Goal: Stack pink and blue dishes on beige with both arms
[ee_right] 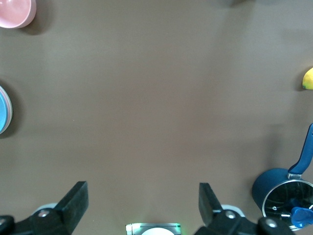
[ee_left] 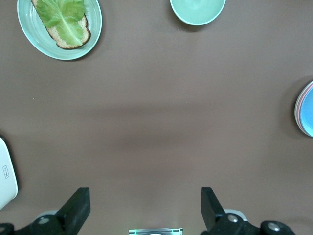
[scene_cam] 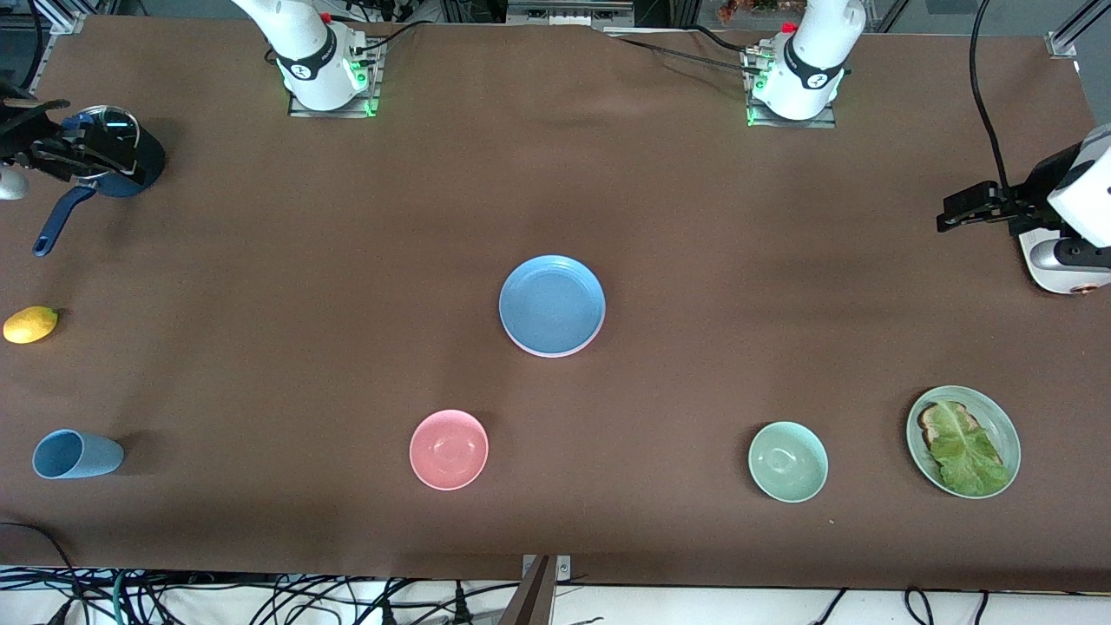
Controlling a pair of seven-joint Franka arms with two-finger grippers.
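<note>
I see the blue plate (scene_cam: 552,304) topping the stack mid-surface (scene_cam: 347,347), pink rim under it; left claw (ee_left: 145,208) and right claw (ee_right: 143,204) both wide, empty, waiting at their ends.

Around the pink bowl (scene_cam: 449,449): blue cup (scene_cam: 76,455), lemon (scene_cam: 30,325) and blue saucepan (scene_cam: 113,156) toward the right arm's end; green bowl (scene_cam: 787,462) and plate of lettuce toast (scene_cam: 963,441) toward the left arm's.

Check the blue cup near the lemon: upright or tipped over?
Tipped over. The blue cup lies on its side on the table, its open mouth facing the right arm's end of the table.
</note>
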